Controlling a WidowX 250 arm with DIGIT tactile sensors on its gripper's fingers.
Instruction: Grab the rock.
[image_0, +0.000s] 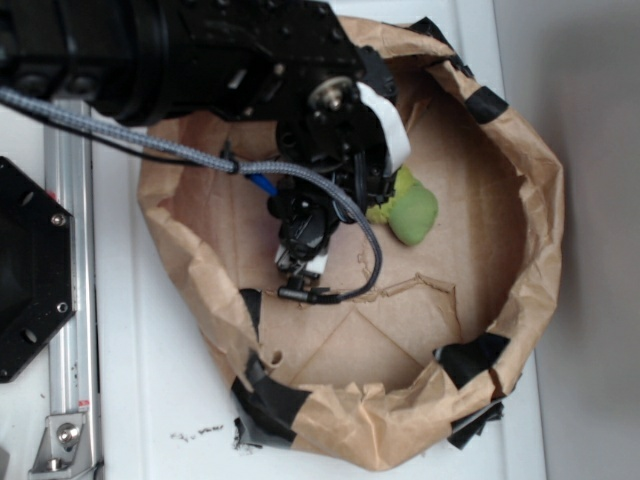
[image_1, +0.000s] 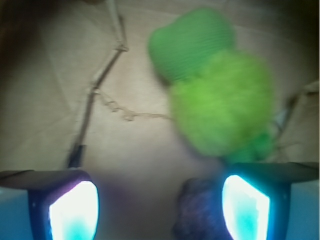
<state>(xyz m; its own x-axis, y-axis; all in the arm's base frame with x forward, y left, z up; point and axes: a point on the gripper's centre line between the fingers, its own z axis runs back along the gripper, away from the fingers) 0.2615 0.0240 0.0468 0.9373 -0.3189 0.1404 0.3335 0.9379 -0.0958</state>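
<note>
In the wrist view the rock (image_1: 200, 212), dark and rough, lies on the brown paper floor between my fingers, close against the right pad (image_1: 245, 207). The left pad (image_1: 75, 212) stands well apart from it. My gripper (image_1: 160, 210) is open and low over the floor. In the exterior view the gripper (image_0: 305, 250) points down inside the paper enclosure, and the arm hides the rock.
A fuzzy yellow-green soft toy (image_1: 215, 95) (image_0: 410, 208) lies just beyond the right finger. A crumpled brown paper wall (image_0: 530, 200) patched with black tape (image_0: 470, 358) rings the floor. Outside on the left are a black plate (image_0: 30, 270) and a metal rail (image_0: 68, 300).
</note>
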